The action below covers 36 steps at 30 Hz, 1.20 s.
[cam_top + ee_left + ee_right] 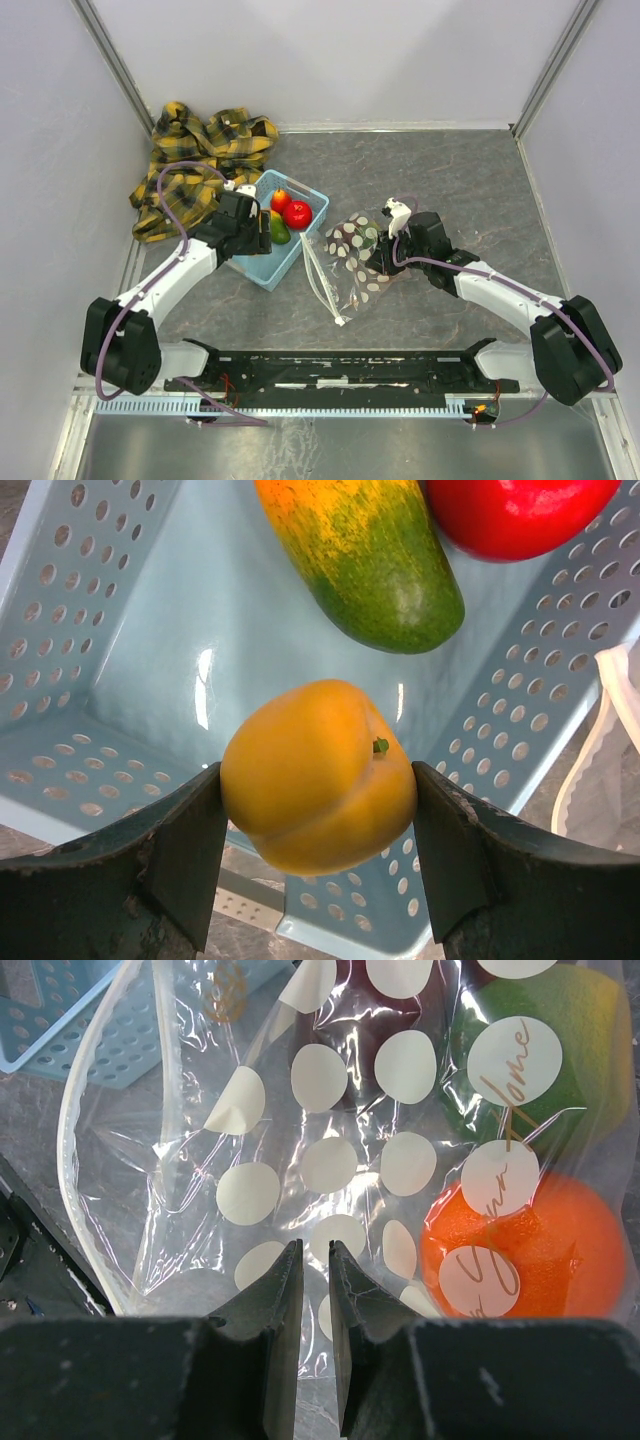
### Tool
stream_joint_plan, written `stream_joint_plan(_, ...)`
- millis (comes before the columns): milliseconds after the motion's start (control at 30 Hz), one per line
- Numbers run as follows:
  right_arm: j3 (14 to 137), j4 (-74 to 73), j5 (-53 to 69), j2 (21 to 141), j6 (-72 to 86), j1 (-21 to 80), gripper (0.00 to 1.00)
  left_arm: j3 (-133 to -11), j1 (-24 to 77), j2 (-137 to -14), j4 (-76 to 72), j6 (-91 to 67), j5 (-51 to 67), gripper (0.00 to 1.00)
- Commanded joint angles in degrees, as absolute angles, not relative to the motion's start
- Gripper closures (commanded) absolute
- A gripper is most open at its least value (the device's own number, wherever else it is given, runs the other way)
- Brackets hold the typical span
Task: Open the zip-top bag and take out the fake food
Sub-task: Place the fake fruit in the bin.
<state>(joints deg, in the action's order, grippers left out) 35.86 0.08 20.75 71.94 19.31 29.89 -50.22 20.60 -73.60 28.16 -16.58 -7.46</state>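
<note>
- Peach, yellow-orange plastic, clamped between the widely spread fingers of the left gripper, over the near rim of the light blue basket.
- In the basket: green-and-orange mango beside red apple.
- Zip-top bag lying on the counter, next to the basket, white zip strip toward it.
- Right gripper pressed nearly together, pinching the bag's dotted film.
- Inside the bag: orange fruit, green fruit, dark maroon fruit.
- Plaid cloth bunched behind the basket.

Glossy fake food; clear crinkly zip-top bag; smooth plastic basket.
</note>
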Motion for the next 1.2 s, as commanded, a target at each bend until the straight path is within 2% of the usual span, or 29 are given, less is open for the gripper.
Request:
stream_joint_plan(0,35.9,2.8,21.5,70.3,20.0,29.9,0.76,-53.0,20.2,-74.6,27.1,-16.2,-9.6,0.27)
stream_joint_plan(433,35.4,2.8,21.4,69.5,19.6,29.9,0.76,-53.0,20.0,-74.0,27.6,-16.6,-12.3,0.13)
stream_joint_plan(900,35.0,2.4,21.3,68.6,19.7,29.9,0.76,-51.4,20.0,-69.3,26.0,-16.7,-12.1,0.11)
stream_joint_plan(1167,34.9,2.1,21.2,68.2,19.6,29.9,0.76,-49.4,19.9,-65.0,23.5,-18.3,-10.8,0.03)
